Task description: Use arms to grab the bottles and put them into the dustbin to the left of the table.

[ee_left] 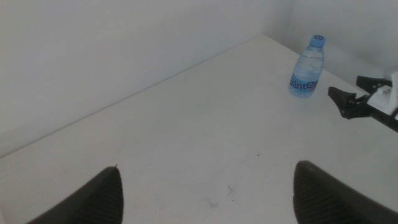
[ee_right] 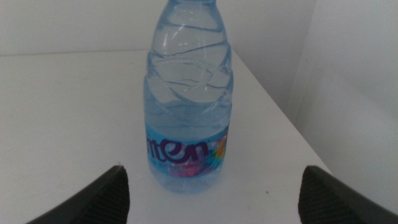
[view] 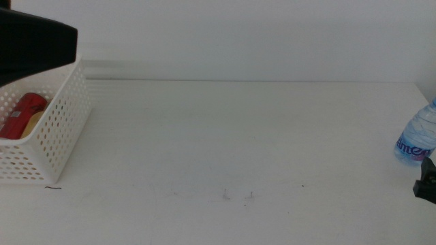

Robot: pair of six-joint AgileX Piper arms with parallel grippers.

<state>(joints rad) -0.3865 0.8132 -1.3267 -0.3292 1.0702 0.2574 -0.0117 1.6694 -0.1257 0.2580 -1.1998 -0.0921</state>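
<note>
On my right wrist camera the clear plastic water bottle with the blue label (ee_right: 188,112) stands upright on the plain white tabletop (ee_right: 68,106), straight ahead of the right gripper (ee_right: 211,186). Its jaws are spread wide, one dark tip on each side of the bottle's base, and neither touches it; the bottle sits ahead of the gap and a little nearer one jaw than the other. I can see the label's purple lettering but not the cap from this camera.

From the middle camera that bottle (view: 417,135) is at the far right of the table (view: 225,136), and only a dark bit of the right gripper (view: 426,182) shows just below it at the picture's edge.

My left gripper (ee_left: 205,199) is released too: its two jaws stand far apart with nothing between them but bare tabletop (ee_left: 186,124). Well ahead of those jaws, across the table, I see the same bottle (ee_left: 306,67) with its blue cap on, and the other arm's dark fingers (ee_left: 348,101) just beside it, apart from it.

In the middle view the left arm's dark body (view: 34,44) hangs above the white perforated plastic basket (view: 58,133) at the table's left end. Inside the basket lies a red drink can (view: 22,114), with something yellowish (view: 34,122) next to it that I can only partly make out.
</note>
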